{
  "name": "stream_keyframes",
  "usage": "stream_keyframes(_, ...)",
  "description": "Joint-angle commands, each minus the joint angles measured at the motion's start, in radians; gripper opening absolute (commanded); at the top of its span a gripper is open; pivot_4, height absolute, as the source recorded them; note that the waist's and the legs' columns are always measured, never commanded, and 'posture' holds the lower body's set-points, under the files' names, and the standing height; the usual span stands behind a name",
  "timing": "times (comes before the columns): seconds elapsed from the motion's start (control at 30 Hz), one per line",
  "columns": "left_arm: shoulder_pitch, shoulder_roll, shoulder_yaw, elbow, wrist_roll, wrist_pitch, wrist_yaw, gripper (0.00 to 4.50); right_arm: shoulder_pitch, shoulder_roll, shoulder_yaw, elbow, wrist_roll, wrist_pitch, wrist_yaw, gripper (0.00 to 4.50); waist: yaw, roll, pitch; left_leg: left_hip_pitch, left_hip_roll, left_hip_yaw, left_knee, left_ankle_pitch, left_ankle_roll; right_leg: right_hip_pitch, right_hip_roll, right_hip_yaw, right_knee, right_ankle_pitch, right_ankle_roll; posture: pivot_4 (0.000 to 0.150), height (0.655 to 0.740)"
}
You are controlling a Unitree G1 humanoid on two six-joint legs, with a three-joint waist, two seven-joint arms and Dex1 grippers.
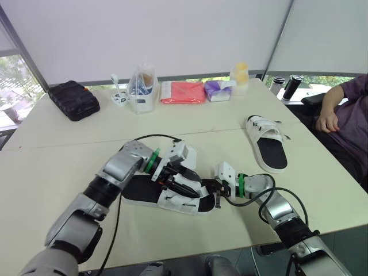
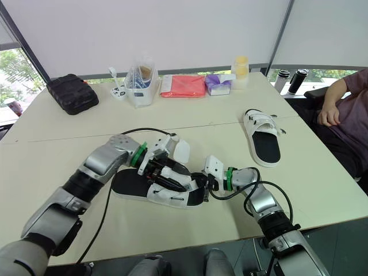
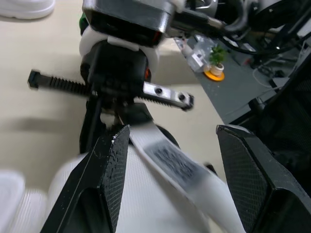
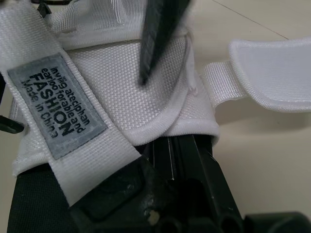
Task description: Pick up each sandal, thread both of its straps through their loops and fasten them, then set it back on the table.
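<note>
near sandal (image 1: 141,191): looks light, strap (image 3: 175,162) floppy, grab its tip
left gripper (image 1: 187,188): jaws open over strap
right gripper (image 1: 210,186): jaws pinching strap

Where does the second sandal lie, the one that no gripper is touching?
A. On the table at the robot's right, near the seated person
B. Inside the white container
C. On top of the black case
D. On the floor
A: the second sandal lies flat on the table, to the robot's right, close to the person who sits at that side.
</note>
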Motion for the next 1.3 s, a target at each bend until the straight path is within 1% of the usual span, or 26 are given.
stream_keyframes(0.03,-0.035,-0.025,-0.011,0.041,0.039,-0.025,-0.011,2.91,0.042,-0.009,0.036,0.079,-0.087,0.051,-0.033,0.00,-0.001,0.000,0.000,0.000,0.000,0.000,0.000,0.000,0.000,0.000,0.000,0.000,0.000,0.000,0.000,0.150,0.7400)
stream_keyframes(0.17,-0.062,-0.046,-0.050,0.099,0.102,-0.039,-0.027,2.91,0.042,-0.006,0.035,0.079,-0.087,0.051,-0.037,0.00,0.001,0.000,0.000,0.000,0.000,0.000,0.000,0.000,0.000,0.000,0.000,0.000,0.000,0.000,0.000,0.150,0.7400)
stream_keyframes(0.3,-0.074,-0.061,-0.073,0.106,0.124,-0.053,-0.066,2.91,0.041,-0.001,0.035,0.082,-0.087,0.047,-0.044,0.00,0.000,0.000,0.000,0.001,0.000,0.000,0.000,0.000,0.000,0.001,0.000,0.000,0.000,0.000,0.000,0.150,0.7400)
stream_keyframes(0.47,-0.071,-0.076,-0.101,0.110,0.174,-0.071,-0.072,2.91,0.038,0.005,0.035,0.087,-0.088,0.044,-0.051,0.00,-0.001,0.000,0.000,0.001,0.000,0.000,0.000,0.000,0.000,0.001,0.000,0.000,0.000,0.000,0.000,0.150,0.7400)
stream_keyframes(0.5,-0.070,-0.080,-0.102,0.111,0.179,-0.077,-0.070,2.41,0.038,0.006,0.035,0.088,-0.088,0.043,-0.052,0.00,-0.001,0.000,0.000,0.001,0.000,0.000,0.000,0.000,0.000,0.001,0.000,0.000,0.000,0.000,0.000,0.150,0.7400)
stream_keyframes(0.53,-0.069,-0.083,-0.101,0.111,0.181,-0.077,-0.070,2.16,0.038,0.007,0.035,0.087,-0.089,0.043,-0.053,0.00,-0.002,0.000,0.000,0.001,0.000,0.000,0.000,0.000,0.000,0.001,0.000,0.000,0.000,0.000,0.000,0.150,0.7400)
stream_keyframes(0.6,-0.064,-0.087,-0.097,0.110,0.181,-0.078,-0.075,1.26,0.039,0.008,0.035,0.086,-0.089,0.043,-0.055,0.00,-0.003,0.000,0.000,0.001,0.000,0.000,0.000,0.000,0.000,0.001,0.000,0.000,0.000,0.000,0.000,0.150,0.7400)
stream_keyframes(0.63,-0.061,-0.086,-0.096,0.109,0.183,-0.078,-0.077,0.69,0.040,0.009,0.035,0.086,-0.089,0.043,-0.056,0.00,-0.004,0.000,0.000,0.001,0.000,0.000,0.000,0.000,0.000,0.001,0.000,0.000,0.000,0.000,0.001,0.150,0.7400)
stream_keyframes(0.67,-0.059,-0.084,-0.095,0.109,0.186,-0.080,-0.078,0.23,0.040,0.009,0.035,0.087,-0.089,0.042,-0.057,0.00,-0.004,0.000,0.000,0.001,0.000,0.000,0.000,0.000,0.000,0.001,0.000,0.000,0.000,0.000,0.001,0.150,0.7400)
stream_keyframes(0.7,-0.057,-0.083,-0.093,0.109,0.186,-0.081,-0.079,0.10,0.039,0.009,0.035,0.088,-0.089,0.041,-0.057,0.00,-0.003,0.000,0.000,0.001,0.000,0.000,0.000,0.000,0.000,0.001,0.000,0.000,0.000,0.000,0.001,0.150,0.7400)
stream_keyframes(0.87,-0.050,-0.071,-0.074,0.088,0.172,-0.075,-0.091,0.10,0.038,0.008,0.034,0.092,-0.090,0.038,-0.057,0.00,-0.004,0.000,0.000,0.001,0.000,0.000,0.000,0.000,0.000,0.001,0.001,0.000,0.000,0.000,0.001,0.150,0.7400)
stream_keyframes(0.97,-0.061,-0.079,-0.006,0.054,0.098,0.013,-0.082,0.10,0.033,0.009,0.035,0.098,-0.091,0.036,-0.057,0.00,-0.004,0.000,0.000,0.001,0.000,-0.001,0.000,0.000,0.000,0.001,0.001,0.000,0.000,0.000,0.001,0.150,0.7400)
stream_keyframes(1.03,-0.063,-0.063,0.014,0.023,0.077,0.039,-0.087,0.10,0.031,0.010,0.035,0.101,-0.091,0.035,-0.058,0.00,-0.004,0.000,0.000,0.001,0.000,-0.001,0.000,0.000,0.000,0.001,0.001,0.000,0.000,0.000,0.001,0.150,0.7400)
stream_keyframes(1.13,-0.061,-0.040,0.024,-0.007,0.091,0.020,-0.065,0.84,0.034,0.008,0.035,0.100,-0.091,0.033,-0.056,0.00,-0.004,0.000,0.000,0.001,0.000,-0.001,0.000,0.000,0.000,0.000,0.001,0.000,0.000,0.001,0.002,0.150,0.7400)
stream_keyframes(1.2,-0.059,-0.019,0.037,-0.043,0.080,0.029,-0.062,1.75,0.033,0.010,0.036,0.101,-0.090,0.033,-0.055,0.00,-0.004,0.000,0.000,0.001,0.000,-0.001,0.000,0.000,0.000,0.000,0.001,0.000,0.000,0.001,0.002,0.150,0.7400)
stream_keyframes(1.3,-0.048,0.010,0.038,-0.094,0.072,0.040,-0.066,3.27,0.035,0.009,0.035,0.097,-0.089,0.034,-0.054,0.00,-0.004,0.000,0.000,0.001,0.000,-0.001,0.000,0.000,0.000,0.000,0.001,0.000,0.000,0.001,0.002,0.150,0.7400)
